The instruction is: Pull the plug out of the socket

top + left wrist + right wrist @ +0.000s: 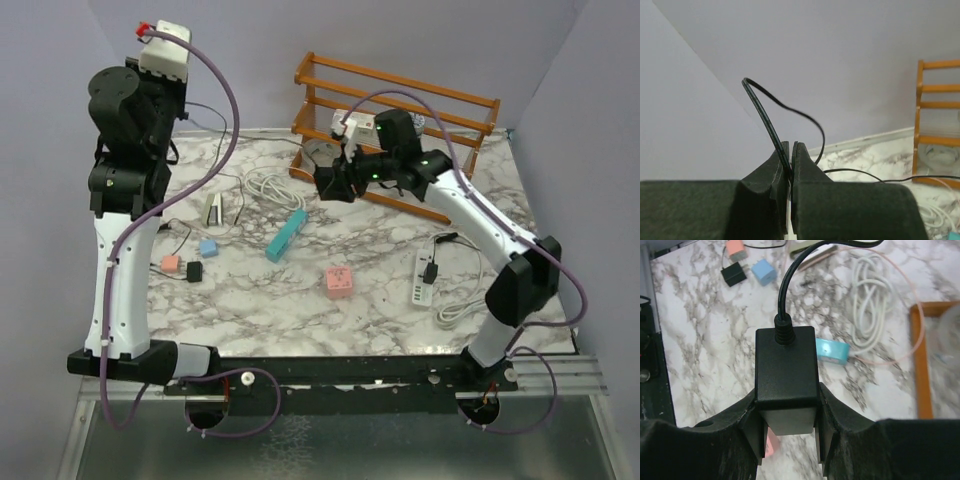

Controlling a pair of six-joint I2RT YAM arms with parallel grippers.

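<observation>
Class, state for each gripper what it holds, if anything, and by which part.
The right gripper clamps the black plug by its two side faces. The left gripper pinches a thin black cable partway along it.

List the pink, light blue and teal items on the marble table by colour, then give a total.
Pink: 2, the small adapter and the cube socket.
Light blue: 1, the small cube.
Teal: 1, the power strip.
Total: 4.
</observation>
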